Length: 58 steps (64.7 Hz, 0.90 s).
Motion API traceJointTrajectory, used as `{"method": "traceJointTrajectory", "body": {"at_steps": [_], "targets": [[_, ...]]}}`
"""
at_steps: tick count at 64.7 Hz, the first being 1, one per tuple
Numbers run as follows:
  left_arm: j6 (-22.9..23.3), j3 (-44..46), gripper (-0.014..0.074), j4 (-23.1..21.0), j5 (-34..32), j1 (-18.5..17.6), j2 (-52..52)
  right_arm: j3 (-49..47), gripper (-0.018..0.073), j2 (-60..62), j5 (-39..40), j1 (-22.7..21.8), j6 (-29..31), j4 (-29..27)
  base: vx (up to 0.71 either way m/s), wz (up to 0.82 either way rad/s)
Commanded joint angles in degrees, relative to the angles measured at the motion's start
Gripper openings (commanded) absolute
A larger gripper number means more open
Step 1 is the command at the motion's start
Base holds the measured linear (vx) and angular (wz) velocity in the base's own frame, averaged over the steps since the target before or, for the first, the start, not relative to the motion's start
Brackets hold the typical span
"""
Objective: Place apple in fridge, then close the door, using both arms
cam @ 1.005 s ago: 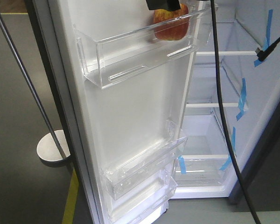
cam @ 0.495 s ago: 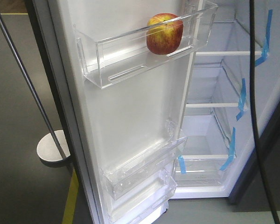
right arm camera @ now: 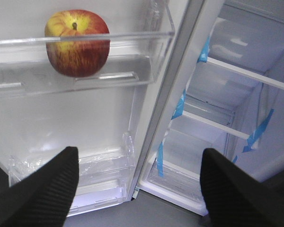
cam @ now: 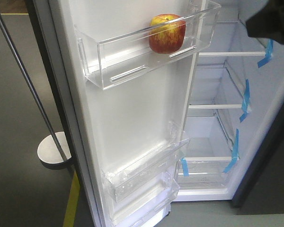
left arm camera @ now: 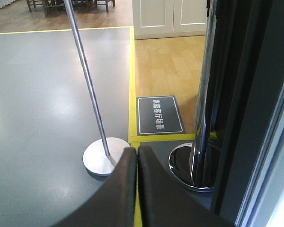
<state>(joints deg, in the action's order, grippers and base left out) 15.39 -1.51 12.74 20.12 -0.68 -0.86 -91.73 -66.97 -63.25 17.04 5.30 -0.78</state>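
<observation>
The red and yellow apple (cam: 166, 33) rests alone in the top clear bin of the door (cam: 132, 109), which stands wide open with its white inside showing. The right wrist view has the apple (right arm camera: 77, 42) up at the left behind the bin's rim. My right gripper (right arm camera: 139, 153) is open and holds nothing; it hangs back from the door, to the right of the apple. To the right lies the fridge (cam: 217, 132) interior with white-edged shelves and blue tape. A black part of the right arm (cam: 274, 19) shows at the top right. My left gripper (left arm camera: 137, 150) is shut on nothing, out over the floor.
A thin pole on a round metal base (cam: 52, 150) stands on the grey floor left of the door. A chrome post base (left arm camera: 194, 165) sits by the door's dark outer edge. A yellow floor line (cam: 72, 198) runs under the door, with a floor sign (left arm camera: 160, 115) beyond it.
Two seconds ago the right gripper was on the apple at the bin. It then went out of sight and has come back in at the top right; the apple stays in the bin, and the hanging cable has left the front view.
</observation>
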Motion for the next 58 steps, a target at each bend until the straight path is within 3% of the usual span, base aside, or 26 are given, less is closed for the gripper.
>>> {"method": "traceJointTrajectory", "body": {"at_steps": [1, 19, 29, 58], "targets": [[0.1, -1.0, -0.0005, 0.1, -4.0, -0.1, -0.6, 9.0, 0.0507, 9.0, 8.4, -0.3, -3.1, 2.5, 0.00, 0.00], [0.1, -1.0, -0.0005, 0.1, -4.0, -0.1, -0.6, 33.7, 0.0507, 28.2, 9.9, -0.3, -8.0, 5.3, 0.00, 0.00], [0.1, -1.0, -0.0005, 0.1, -4.0, -0.1, -0.6, 42.3, 0.0507, 34.2, 12.3, -0.3, -9.1, 5.3, 0.00, 0.00], [-0.1, -1.0, -0.0005, 0.3, -3.9, -0.1, -0.6, 44.7, 0.0507, 36.1, 13.8, -0.3, -11.1, 5.2, 0.00, 0.00]]}}
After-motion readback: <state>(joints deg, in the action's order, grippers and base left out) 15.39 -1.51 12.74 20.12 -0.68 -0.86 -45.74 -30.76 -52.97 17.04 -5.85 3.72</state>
